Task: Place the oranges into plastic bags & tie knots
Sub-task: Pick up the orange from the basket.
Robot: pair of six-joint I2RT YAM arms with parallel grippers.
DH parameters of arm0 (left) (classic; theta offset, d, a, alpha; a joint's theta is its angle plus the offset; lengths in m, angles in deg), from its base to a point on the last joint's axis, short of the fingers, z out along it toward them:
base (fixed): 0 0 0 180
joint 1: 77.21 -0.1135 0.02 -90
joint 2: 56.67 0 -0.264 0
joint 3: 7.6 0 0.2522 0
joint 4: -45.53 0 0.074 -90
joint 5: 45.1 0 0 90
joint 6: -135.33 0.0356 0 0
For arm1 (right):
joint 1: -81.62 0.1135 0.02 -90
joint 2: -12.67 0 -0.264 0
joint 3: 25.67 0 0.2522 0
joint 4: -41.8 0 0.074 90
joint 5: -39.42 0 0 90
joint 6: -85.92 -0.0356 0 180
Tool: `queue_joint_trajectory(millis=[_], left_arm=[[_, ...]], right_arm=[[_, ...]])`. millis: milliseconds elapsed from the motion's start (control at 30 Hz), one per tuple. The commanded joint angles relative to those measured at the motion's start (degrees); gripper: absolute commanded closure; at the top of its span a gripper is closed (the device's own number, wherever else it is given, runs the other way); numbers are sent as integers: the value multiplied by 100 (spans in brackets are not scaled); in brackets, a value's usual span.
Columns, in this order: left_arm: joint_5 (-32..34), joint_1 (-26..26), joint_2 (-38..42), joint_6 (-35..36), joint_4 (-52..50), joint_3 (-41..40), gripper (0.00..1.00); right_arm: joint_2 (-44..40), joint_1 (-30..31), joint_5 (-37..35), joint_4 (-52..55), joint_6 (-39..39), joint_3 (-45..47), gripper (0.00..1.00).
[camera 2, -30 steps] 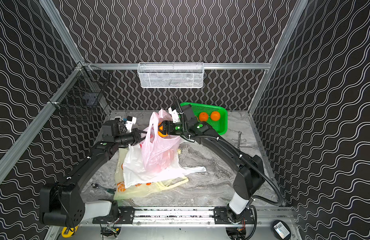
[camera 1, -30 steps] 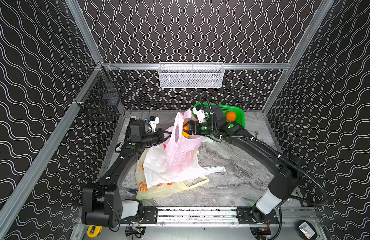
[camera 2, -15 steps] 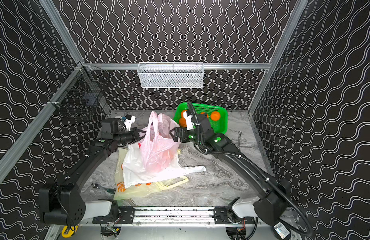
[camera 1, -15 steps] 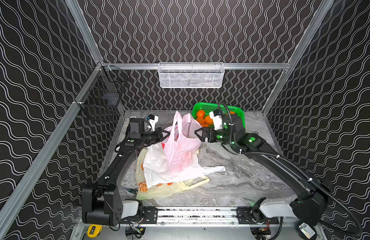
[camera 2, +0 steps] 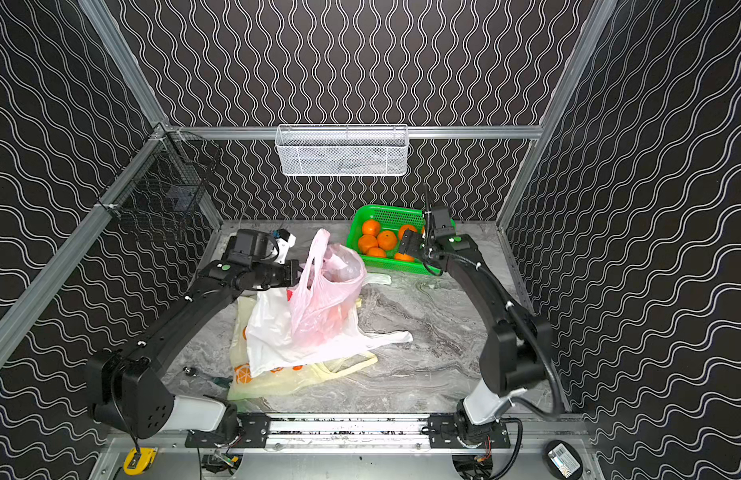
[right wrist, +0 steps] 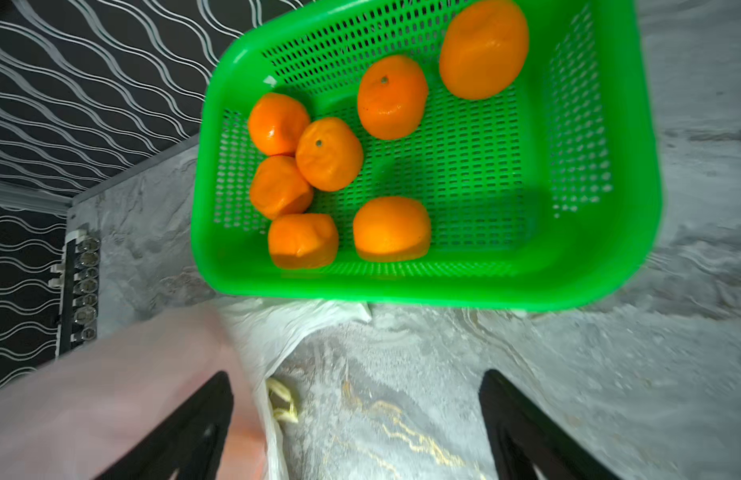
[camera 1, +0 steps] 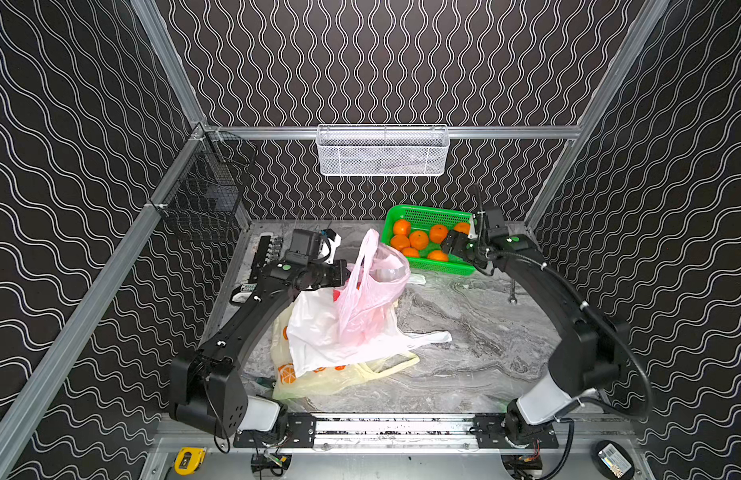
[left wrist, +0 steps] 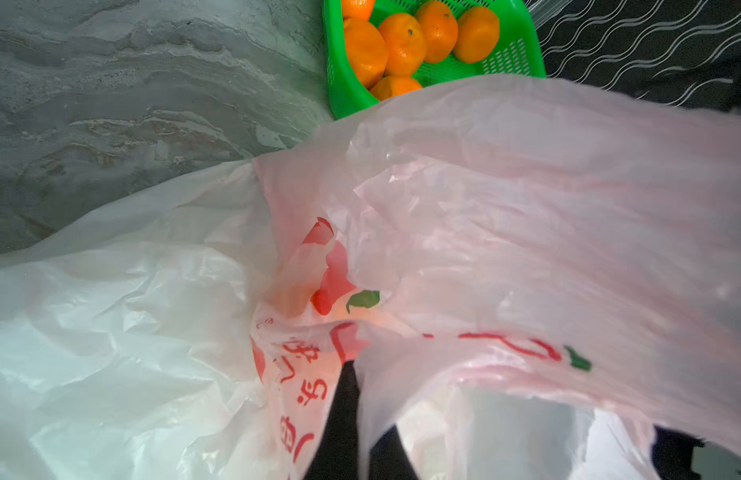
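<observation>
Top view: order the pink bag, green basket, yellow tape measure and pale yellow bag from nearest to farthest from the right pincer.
1. green basket, back right, right by the right pincer.
2. pink bag, standing mid-table, toward the left arm.
3. pale yellow bag, flat near the front.
4. yellow tape measure, off the table, front left corner.

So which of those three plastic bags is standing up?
The pink bag, gripped by the left gripper; the white bag and yellow bag lie flat beneath it.
</observation>
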Motion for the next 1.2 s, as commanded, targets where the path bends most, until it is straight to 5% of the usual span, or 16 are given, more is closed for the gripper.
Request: queue_joint_trajectory(millis=[0, 267, 633, 833, 1167], left_arm=[[681, 106, -52, 287, -396, 130, 100], [625, 161, -6, 174, -297, 36, 100], [376, 161, 88, 46, -40, -170, 100], [330, 161, 98, -30, 67, -258, 100], [-159, -27, 434, -441, 659, -814, 100]], right_arm=[[639, -195, 268, 427, 16, -547, 5], [2593, -288, 443, 1097, 305, -2386, 2], [3930, -163, 296, 1941, 582, -3831, 4], [4234, -109, 63, 2205, 667, -4013, 7], [4036, -117, -110, 2030, 529, -3885, 29]])
